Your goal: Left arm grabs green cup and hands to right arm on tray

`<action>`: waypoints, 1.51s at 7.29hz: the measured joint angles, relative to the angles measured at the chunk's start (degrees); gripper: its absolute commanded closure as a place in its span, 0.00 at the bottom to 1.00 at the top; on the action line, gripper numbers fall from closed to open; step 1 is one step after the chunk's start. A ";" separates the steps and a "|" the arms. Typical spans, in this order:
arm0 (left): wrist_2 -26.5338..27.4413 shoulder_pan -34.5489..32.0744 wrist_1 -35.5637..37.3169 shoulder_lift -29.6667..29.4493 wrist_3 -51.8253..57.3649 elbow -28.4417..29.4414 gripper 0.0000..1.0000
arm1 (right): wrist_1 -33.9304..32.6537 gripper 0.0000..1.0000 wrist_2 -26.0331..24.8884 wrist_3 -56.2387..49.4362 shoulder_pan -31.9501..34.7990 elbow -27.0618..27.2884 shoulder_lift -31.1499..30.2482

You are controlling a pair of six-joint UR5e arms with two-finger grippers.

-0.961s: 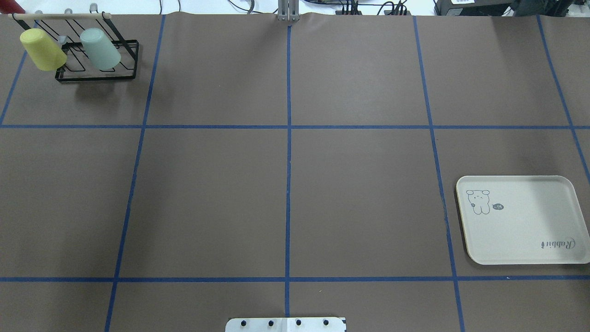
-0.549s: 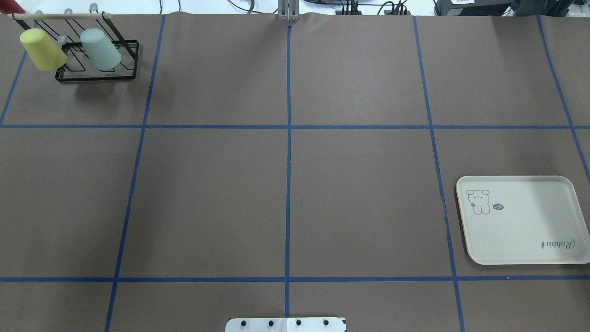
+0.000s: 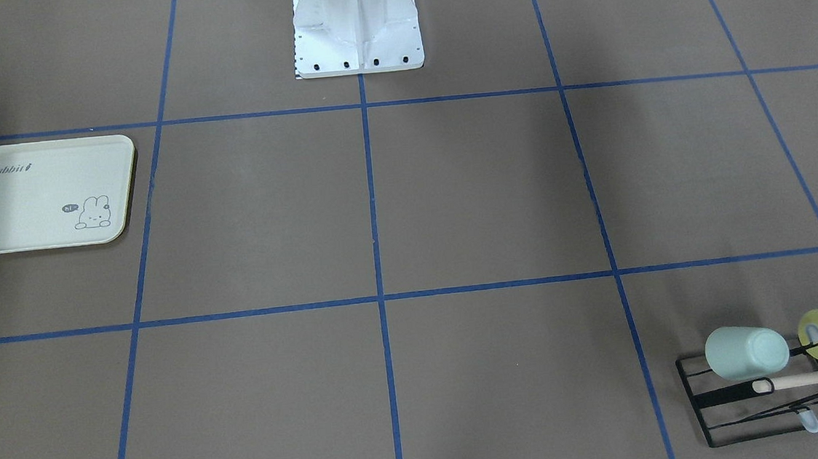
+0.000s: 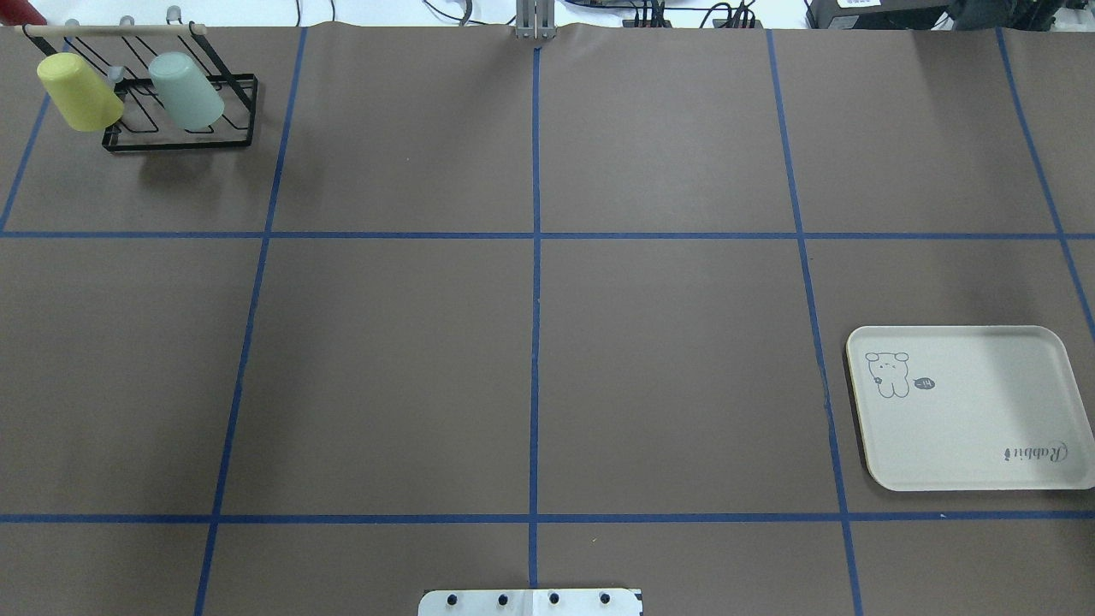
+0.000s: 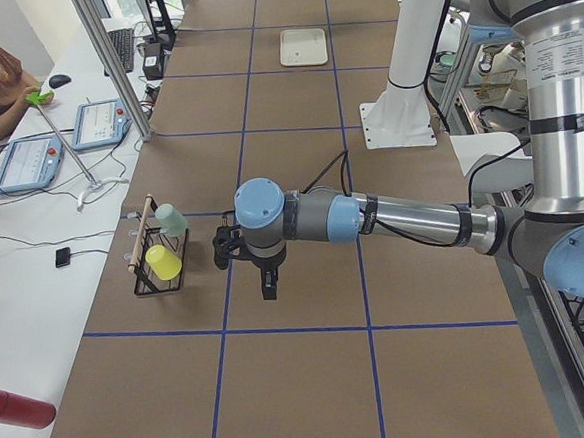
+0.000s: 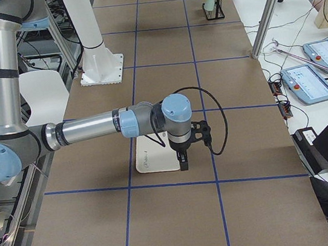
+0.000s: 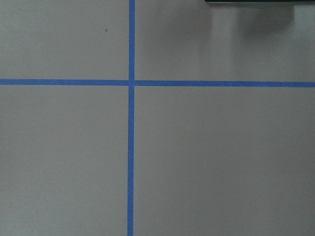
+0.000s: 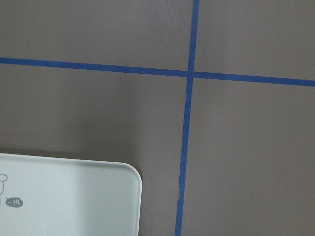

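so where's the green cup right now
In the overhead view the green cup rests tilted on the black wire rack in the far left corner of the table, just right of the yellow cup.

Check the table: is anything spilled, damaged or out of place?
Nothing stands out. The green cup and yellow cup sit tilted on the pegs of the wire rack, as intended; the tray lies flat and undamaged.
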 measured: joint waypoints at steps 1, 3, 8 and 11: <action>-0.13 0.06 -0.04 -0.04 -0.03 0.00 0.00 | 2.99 0.00 -0.05 -0.04 -0.03 -0.23 -0.35; -0.49 1.03 0.21 -2.12 -0.71 -0.07 0.00 | 7.07 0.00 -0.19 -0.04 -0.24 -0.61 -1.63; 4.82 12.38 0.46 -17.75 -19.08 2.68 0.00 | 11.55 0.00 0.26 0.19 -4.38 -1.27 -1.90; 13.85 18.91 -0.50 -29.64 -24.00 12.27 0.00 | 12.75 0.00 -0.13 -0.36 -6.86 -1.68 -1.83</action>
